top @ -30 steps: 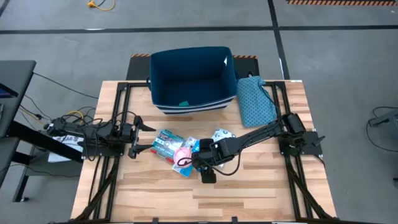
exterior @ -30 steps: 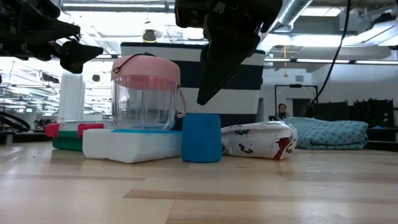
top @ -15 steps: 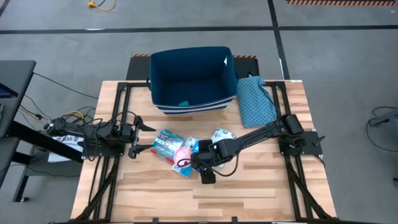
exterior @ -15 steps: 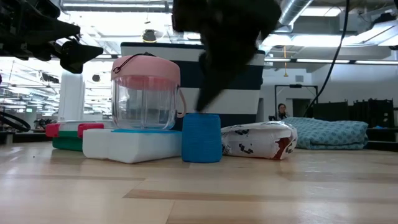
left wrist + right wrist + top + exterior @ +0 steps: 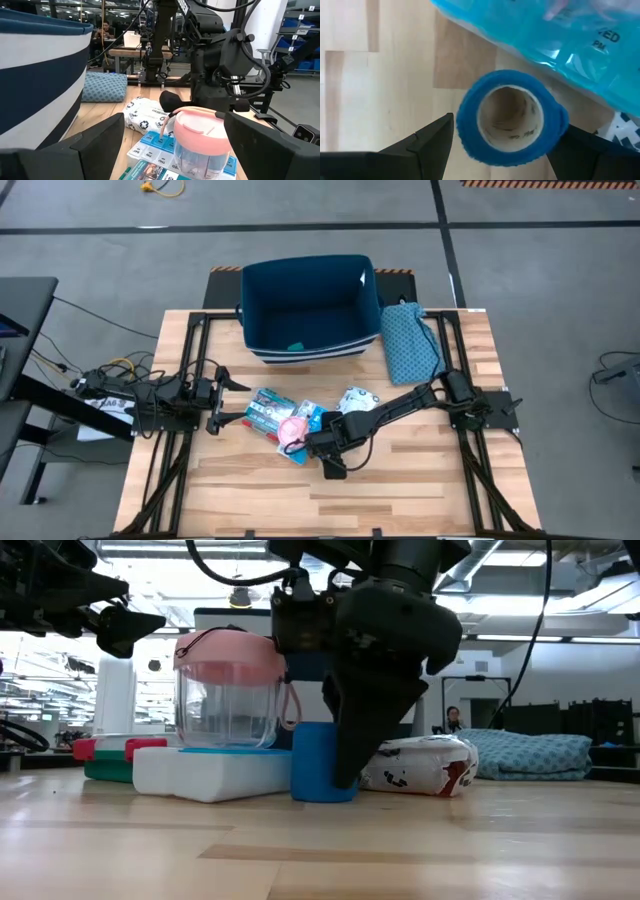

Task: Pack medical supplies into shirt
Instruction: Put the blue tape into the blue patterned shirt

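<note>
A blue tape roll [image 5: 510,117] stands on end on the table, its hollow core facing up; it also shows in the low view [image 5: 312,762]. My right gripper [image 5: 507,134] is open and points down over it, one finger on each side of the roll. In the high view, my right gripper [image 5: 322,448] hides the roll. Next to it lie a blue-white compartment box [image 5: 210,768], a clear cup with a pink lid [image 5: 230,690] on that box, and a white printed pouch [image 5: 420,765]. My left gripper [image 5: 225,395] waits open at the table's left side. My right gripper comes at the blue tape roll from above, pointing down, with its fingers [image 5: 432,140] close beside the roll's outer wall [image 5: 462,125]. I cannot tell whether they touch it. The roll stands upright on the table.
A navy bin with white stripes [image 5: 308,305] stands at the far edge. A teal patterned cloth [image 5: 410,345] lies to its right. Flat printed boxes [image 5: 268,412] lie left of the cup. Bare wood [image 5: 400,490] lies at the near side.
My right gripper has come down from above the supplies and moved a little toward the table's left and near edges. It now stands around the blue tape roll at table height. The roll has stayed in place.
</note>
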